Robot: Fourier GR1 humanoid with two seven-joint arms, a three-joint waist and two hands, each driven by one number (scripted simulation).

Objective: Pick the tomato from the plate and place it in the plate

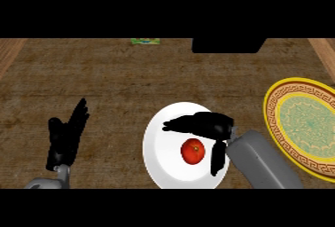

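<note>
The white plate (159,150) is cut off at the bottom of the frame, and the right hand (206,124) hides part of its upper right side. The yellow plate (304,119) at the right is cut off by the frame's edge, and the grey right forearm (265,162) is near its lower left rim. At the top middle sits a dark box (229,45), too dark to make out. A small green and yellow thing (145,41) at the top, left of the middle, is too small to name. The tomato (193,151) is round, red and smooth, and lies on the white plate, low in the middle of the frame. The right hand is spread wide around it, with black fingers (173,125) pointing left above it and the thumb (217,158) hanging down just beside its right side. I cannot tell if the thumb touches it. The left hand (65,133) rests at the lower left, fingers straight and pointing up. The counter (131,80) is brown with a rough, woody look. The yellow plate has a ring of square swirls and a pale green middle.
</note>
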